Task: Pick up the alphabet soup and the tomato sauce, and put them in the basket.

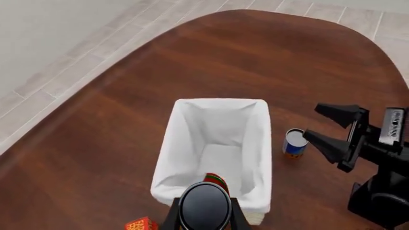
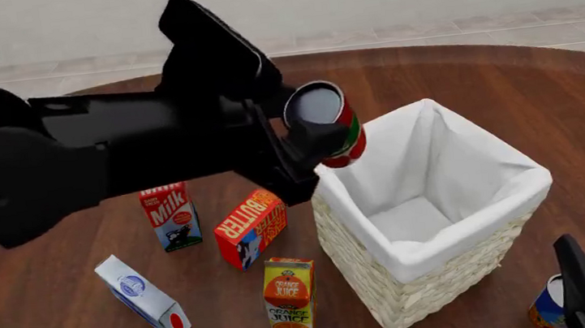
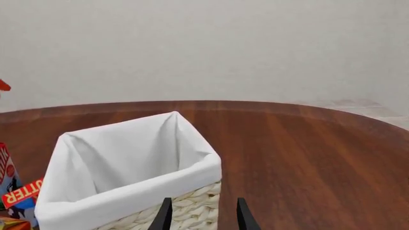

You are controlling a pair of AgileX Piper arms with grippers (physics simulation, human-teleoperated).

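While the small cylindrical tomato sauce can with the red label and green marks (image 2: pixel 334 127) is held aloft by the left gripper (image 2: pixel 306 142), its position is noted as just above the near-left rim of the tall square cream wicker basket lined with white cloth (image 2: pixel 482 201). The jaws are seen clamped on the can's sides, with the can tilted. In the left wrist view only a sliver of red and green label (image 1: pixel 216 181) is visible past the gripper body, over the white lining (image 1: pixel 217 143).

The small alphabet soup can with the blue and orange label and silvery top (image 1: pixel 294 143) is recorded standing upright on the brown wooden table (image 2: pixel 502 85), just beside the basket's right wall. The right gripper (image 1: pixel 334 129) is seen with fingers spread apart, empty, near that can but not touching it.

Both cans are judged rigid, fairly light, smooth-walled and therefore liable to slip or rotate in a loose pinch. A hold across the mid-height of the cylinder wall is judged best.

Cartons of milk (image 2: pixel 171 216), butter (image 2: pixel 249 227) and orange juice (image 2: pixel 289 298) are noted left of the basket.
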